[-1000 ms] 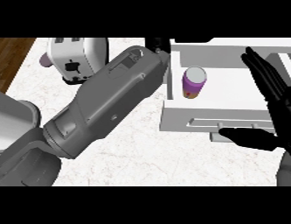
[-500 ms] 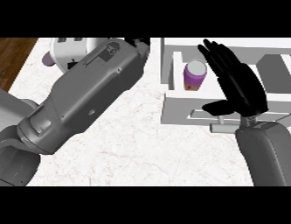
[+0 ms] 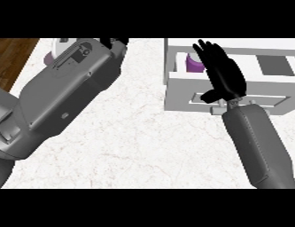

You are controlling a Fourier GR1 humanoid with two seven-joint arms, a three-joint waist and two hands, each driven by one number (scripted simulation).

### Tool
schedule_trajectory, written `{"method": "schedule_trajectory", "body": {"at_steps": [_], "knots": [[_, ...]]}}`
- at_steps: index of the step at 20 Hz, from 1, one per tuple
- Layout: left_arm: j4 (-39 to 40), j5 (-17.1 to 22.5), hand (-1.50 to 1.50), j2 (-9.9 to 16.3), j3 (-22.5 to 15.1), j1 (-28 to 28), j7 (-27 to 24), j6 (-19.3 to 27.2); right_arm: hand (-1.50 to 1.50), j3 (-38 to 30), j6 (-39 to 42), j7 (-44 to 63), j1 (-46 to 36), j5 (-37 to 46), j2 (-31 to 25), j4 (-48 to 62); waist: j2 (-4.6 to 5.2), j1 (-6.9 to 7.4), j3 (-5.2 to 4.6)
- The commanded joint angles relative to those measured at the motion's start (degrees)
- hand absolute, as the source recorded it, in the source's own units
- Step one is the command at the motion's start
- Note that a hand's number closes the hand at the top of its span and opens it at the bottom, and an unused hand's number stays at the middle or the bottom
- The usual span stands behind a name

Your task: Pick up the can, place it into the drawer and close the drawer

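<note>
The right robot hand (image 3: 223, 73) is above the open drawer (image 3: 231, 73) at the upper right of the view. Its fingers are straight and close together, pointing away from the robot, and the thumb sticks out to the left near the drawer's front panel. It holds nothing. The grey right forearm (image 3: 258, 144) comes in from the lower edge and goes up to this hand.

The can (image 3: 196, 62) stands inside the drawer, in its left part, just to the left of the right robot hand. It has a purple body and a pale top. The fingers cover part of its right side, and it cannot be told if they touch it.

The drawer is white, with a grey inside visible at the right of the hand. Its front panel, with a long handle, faces the robot.

The left forearm (image 3: 55, 99) is big in the view and crosses the left half of the table (image 3: 143, 146) in a diagonal line. Of the left robot hand (image 3: 114, 43) only some dark fingers show at the upper edge, and it cannot be told if they are open or curled. A white object and a purple one are partly hidden behind this arm, at the upper left. The table top is white marble, and brown wooden floor (image 3: 2, 57) shows at the far left.
</note>
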Motion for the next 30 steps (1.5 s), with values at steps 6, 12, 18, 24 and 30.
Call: {"method": "schedule_trajectory", "body": {"at_steps": [6, 12, 18, 24, 30], "knots": [[-7.65, -2.45, -1.50, 4.79, 0.65, 5.23, 2.21, -1.17, -1.50, -4.77, -14.80, -2.13, -9.92, 3.72, -1.27, 22.53, 0.68, 0.51, 0.21], [-11.62, -3.75, -1.50, 5.63, 0.05, 5.06, 5.13, 1.76, -1.50, -8.44, -22.59, -3.69, -13.42, 3.05, -2.32, 31.16, 1.06, 1.89, 0.29], [-12.29, -3.82, -1.50, 9.21, 2.52, 6.62, 6.85, -1.57, -1.50, -9.34, -27.46, -2.91, -19.94, 4.97, -1.94, 38.73, 1.25, 1.33, 0.23], [-18.26, -5.11, -1.50, 10.24, 1.18, 6.80, 10.26, 1.73, -1.50, -11.61, -28.82, -1.89, -26.62, 4.83, -4.91, 43.66, 1.23, 3.14, 0.28], [-20.82, -6.18, -1.50, 9.75, 0.76, 7.44, 10.88, 2.43, -1.50, -12.37, -28.30, -1.02, -30.78, 5.40, -7.40, 47.28, 1.58, 3.66, 0.28]]}}
